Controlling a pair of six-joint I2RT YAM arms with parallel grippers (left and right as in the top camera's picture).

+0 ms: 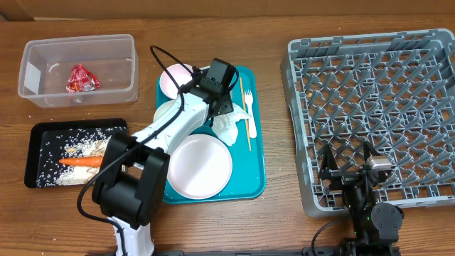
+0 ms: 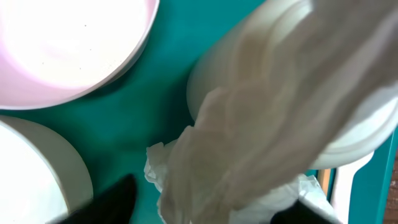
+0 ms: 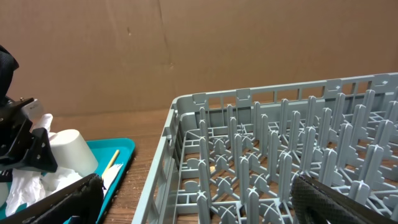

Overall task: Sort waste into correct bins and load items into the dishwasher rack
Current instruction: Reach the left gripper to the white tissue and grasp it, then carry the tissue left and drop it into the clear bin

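Crumpled napkin [image 2: 261,124] sits inside the left tool [image 2: 199,210], grip uncertain; right tool [image 3: 202,202] gapes by the rack [image 3: 280,124].

The wrapper [image 1: 83,78] is red, the carrot [image 1: 84,161] is orange, the small tray [image 1: 33,168] is black, the plate [image 1: 199,168] is white, the big tray [image 1: 250,175] is teal and the rack [image 1: 297,121] is grey.

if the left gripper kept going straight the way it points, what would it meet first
Most likely the crumpled white napkin: the left gripper points down at the teal tray, and the napkin fills the wrist view straight ahead of it. Whether it already touches is unclear.
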